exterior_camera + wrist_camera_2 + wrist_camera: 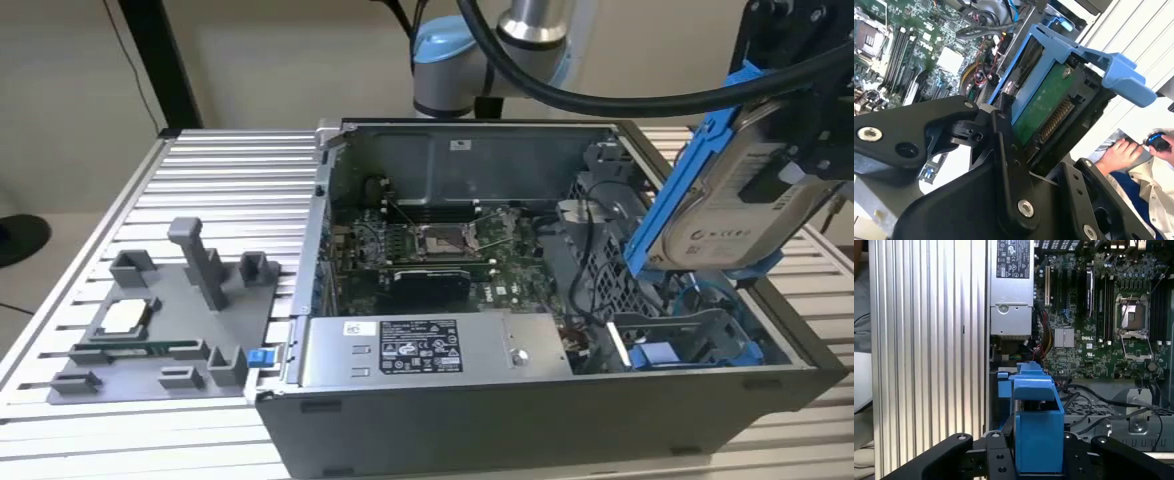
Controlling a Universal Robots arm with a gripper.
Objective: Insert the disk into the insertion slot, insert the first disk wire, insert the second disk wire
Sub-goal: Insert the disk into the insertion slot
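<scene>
Printed labels sit on the disk [727,215] and the power-supply box [414,345], none legible.

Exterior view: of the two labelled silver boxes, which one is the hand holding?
The disk in its blue frame, clamped in the hand above the case; the power supply sits inside the case.

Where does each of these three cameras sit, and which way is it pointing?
Exterior view: off the arm, looking down into the open computer case; arm and gripper show.
First wrist view: on the wrist, facing the motherboard past the gripper.
Second wrist view: on the wrist, behind the gripper, facing the green side of the disk.
Shared: the blue-framed disk.
</scene>
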